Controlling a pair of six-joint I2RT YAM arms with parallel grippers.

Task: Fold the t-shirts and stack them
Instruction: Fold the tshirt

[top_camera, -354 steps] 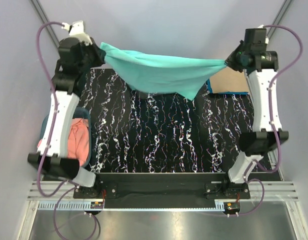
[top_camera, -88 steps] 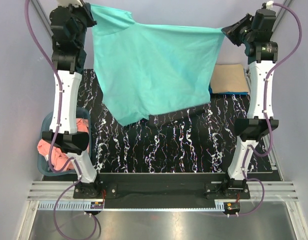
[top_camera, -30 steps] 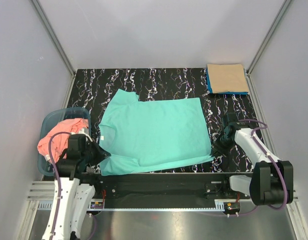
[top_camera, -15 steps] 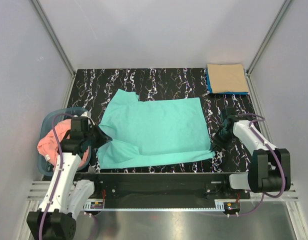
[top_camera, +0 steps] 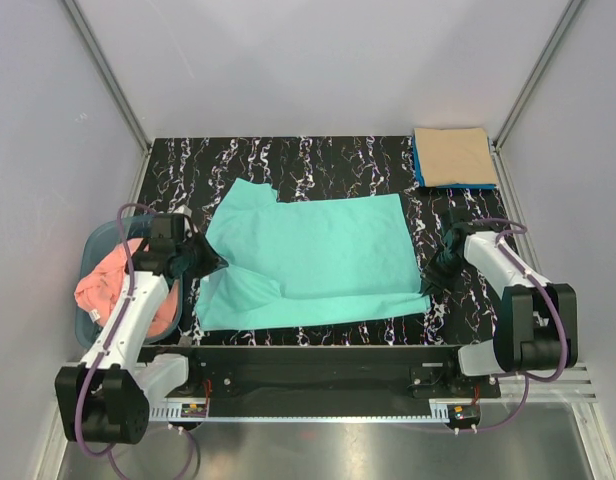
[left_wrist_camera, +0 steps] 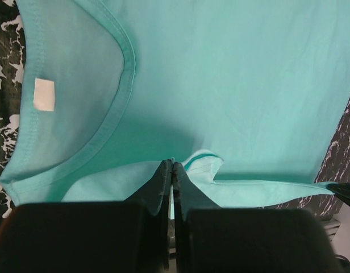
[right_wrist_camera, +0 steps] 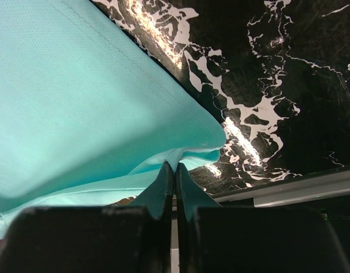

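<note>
The turquoise-green t-shirt [top_camera: 313,258] lies spread on the black marbled table [top_camera: 318,165], its near part lifted and doubled back. My left gripper [top_camera: 206,262] is shut on its left edge near the collar; the left wrist view shows the jaws [left_wrist_camera: 173,166] pinching a fold of the cloth [left_wrist_camera: 232,74]. My right gripper [top_camera: 435,272] is shut on the shirt's right near corner, with the cloth [right_wrist_camera: 78,102] pinched at the fingertips [right_wrist_camera: 174,168]. A folded tan-beige shirt [top_camera: 452,156] lies on a folded blue one [top_camera: 419,170] at the back right. A salmon pink shirt [top_camera: 103,290] sits in the basket.
The blue-grey plastic basket [top_camera: 96,242] stands at the table's left edge beside my left arm. The stack of folded shirts fills the back right corner. Grey walls close in the table on three sides. A metal rail [top_camera: 328,352] runs along the near edge.
Both grippers have brought the shirt down toward the rail, laying it on the table. The left arm has come down beside the basket.
</note>
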